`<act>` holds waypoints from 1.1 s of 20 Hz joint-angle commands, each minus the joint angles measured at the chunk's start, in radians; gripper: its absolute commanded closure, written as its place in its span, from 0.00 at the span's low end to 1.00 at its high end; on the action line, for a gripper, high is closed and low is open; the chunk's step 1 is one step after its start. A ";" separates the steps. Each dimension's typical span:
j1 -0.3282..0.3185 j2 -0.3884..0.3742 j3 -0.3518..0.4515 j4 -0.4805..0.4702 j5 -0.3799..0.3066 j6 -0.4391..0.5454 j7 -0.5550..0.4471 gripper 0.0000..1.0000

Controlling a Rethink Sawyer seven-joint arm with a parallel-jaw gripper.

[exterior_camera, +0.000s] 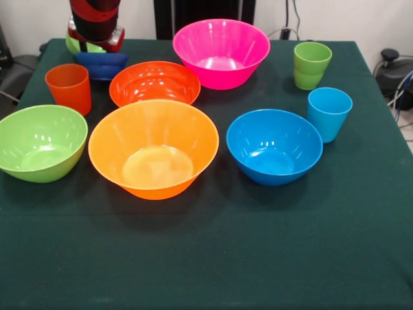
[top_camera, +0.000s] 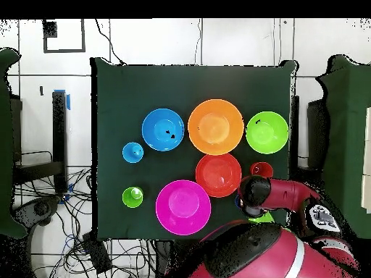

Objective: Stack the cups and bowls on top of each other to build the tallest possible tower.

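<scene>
Front view: no tower yet; bowls and cups sit singly on the counter (exterior_camera: 206, 258). Arm's end (exterior_camera: 95, 26) hangs at upper left over small dark blue bowl (exterior_camera: 102, 64), small green bowl (exterior_camera: 80, 45) behind, probably picking there. Jaws' state: cannot tell.

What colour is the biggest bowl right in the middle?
Orange bowl, clearest in the front view.
</scene>
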 commanded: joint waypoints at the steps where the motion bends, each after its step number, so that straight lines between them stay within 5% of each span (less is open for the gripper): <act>1: 0.031 0.034 0.070 -0.008 0.046 -0.043 0.117 0.00; 10: 0.032 0.036 0.071 -0.029 0.065 0.002 0.103 0.00; 22: 0.044 -0.071 0.071 0.030 0.118 0.121 0.048 0.00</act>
